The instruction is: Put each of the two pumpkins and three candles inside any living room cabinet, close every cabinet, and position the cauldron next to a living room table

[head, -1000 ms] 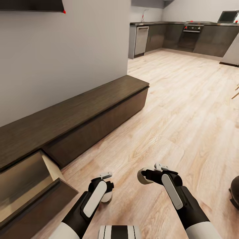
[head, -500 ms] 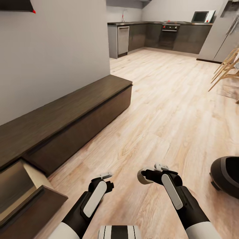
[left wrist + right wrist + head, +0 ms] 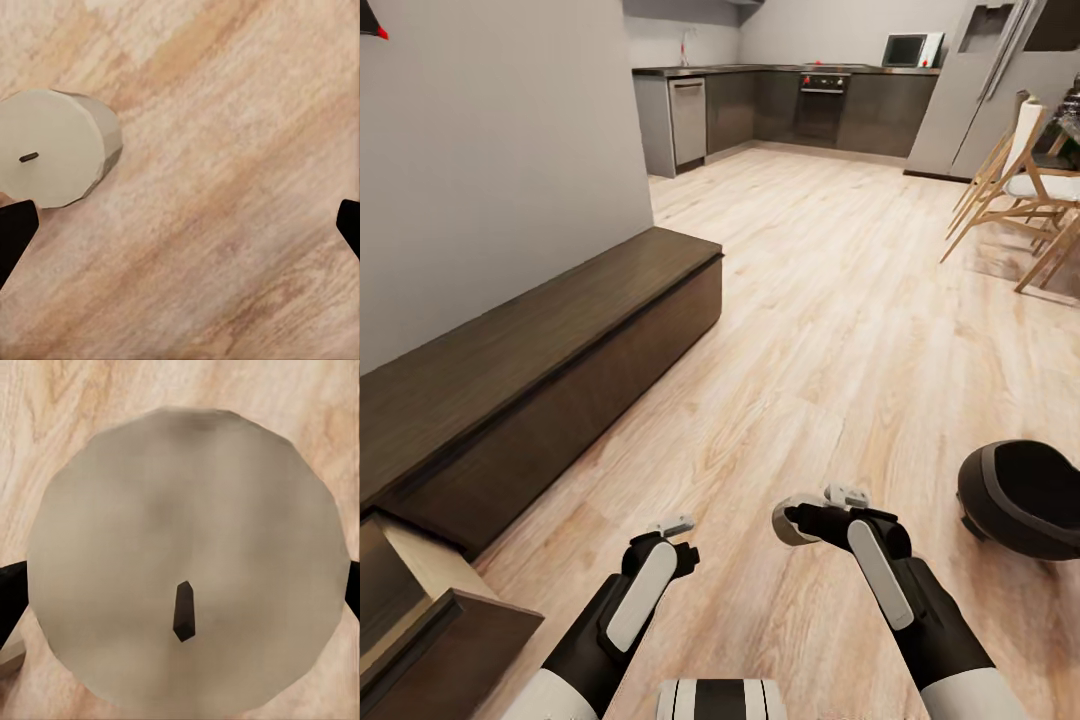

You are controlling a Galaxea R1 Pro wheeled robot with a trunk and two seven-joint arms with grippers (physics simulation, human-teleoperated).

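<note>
- Candle point(image 3: 788, 527), in the head view, sits clamped in the right gripper point(image 3: 796, 524), held low over the wooden floor point(image 3: 840, 330). The cabinet point(image 3: 540, 370) runs along the wall to the robot's left, its open drawer point(image 3: 420, 610) nearest the left arm. The cauldron point(image 3: 1022, 497) stands on the floor to the right, well apart from the cabinet. The left gripper point(image 3: 678, 532) hangs just above the floor.
- Candle on the floor point(image 3: 52, 148), in the left wrist view, stands upright with its wick up. It lies off toward one fingertip point(image 3: 15, 232), not between the two; the jaws are spread wide and hold nothing.
- Candle, in the right wrist view point(image 3: 187, 559), is seen end-on with its wick point(image 3: 183, 611) facing the camera, a dark fingertip at each flank. The jaws are closed on it, so the drawer lies across the body, leftward.
</note>
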